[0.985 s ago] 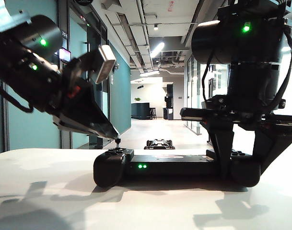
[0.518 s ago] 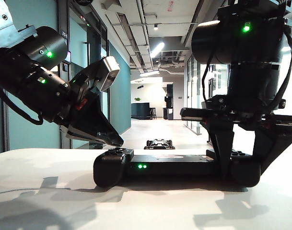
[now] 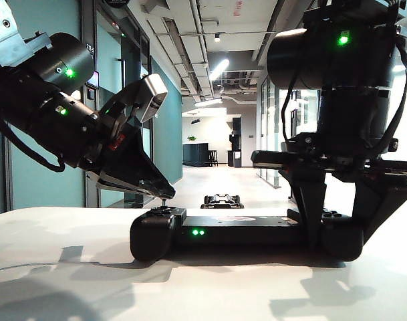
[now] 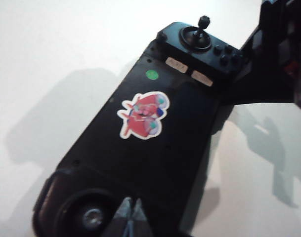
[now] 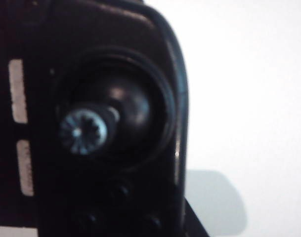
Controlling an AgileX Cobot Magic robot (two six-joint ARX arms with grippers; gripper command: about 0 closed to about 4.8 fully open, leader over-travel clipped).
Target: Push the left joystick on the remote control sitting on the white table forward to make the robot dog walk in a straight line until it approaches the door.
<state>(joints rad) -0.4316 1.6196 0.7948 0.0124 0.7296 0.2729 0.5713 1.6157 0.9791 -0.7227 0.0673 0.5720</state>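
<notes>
Remote control point(image 3: 243, 235) lying flat on the white counter point(image 3: 69, 267), centre to right of the exterior view. Wide black body, two bulky rounded ends, slim flat middle with two small green lights on the near edge. Top face, per left wrist view, bearing a red cartoon sticker point(image 4: 143, 116), a green dot, and two pale labels near the right-hand stick point(image 4: 202, 27).

Left joystick point(image 3: 164, 201): short thin black stem with small round knob, standing on the controller's left end; seen from above as a ribbed grey cap point(image 4: 93, 217).

Left claw point(image 3: 164, 192) angled down from the left, tips pressed together into a closed point, beside the left joystick and at or just touching its knob.

Right claw point(image 3: 337, 217) straddling the controller's right end, one finger on each side, gripping the body.

Robot dog point(image 3: 222, 200), small, black and low, on the corridor floor well beyond the counter.
</notes>
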